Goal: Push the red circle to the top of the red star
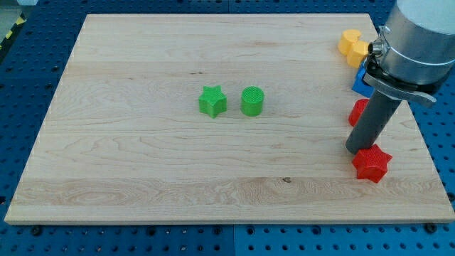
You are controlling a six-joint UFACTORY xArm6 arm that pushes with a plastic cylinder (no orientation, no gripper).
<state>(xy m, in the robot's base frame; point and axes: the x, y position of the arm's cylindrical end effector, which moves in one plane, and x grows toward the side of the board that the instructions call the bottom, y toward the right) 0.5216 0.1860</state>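
Resting just above the red star (372, 164) near the board's lower-right corner, my tip (357, 150) (a plain rod, no fingers to open or close) hides part of the red circle (357, 112), so nudge gently

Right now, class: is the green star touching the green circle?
Apart. The camera view shows a strip of bare wood between the green star and the green circle, which sit side by side.

Pale wood-grain board (142, 85) over blue perforated table (28, 64). Green star (212, 101), green cylinder (252, 101); red star (372, 163), red circle (357, 112). Yellow blocks (352, 47), blue block (361, 84); dark rod, tip (357, 150).
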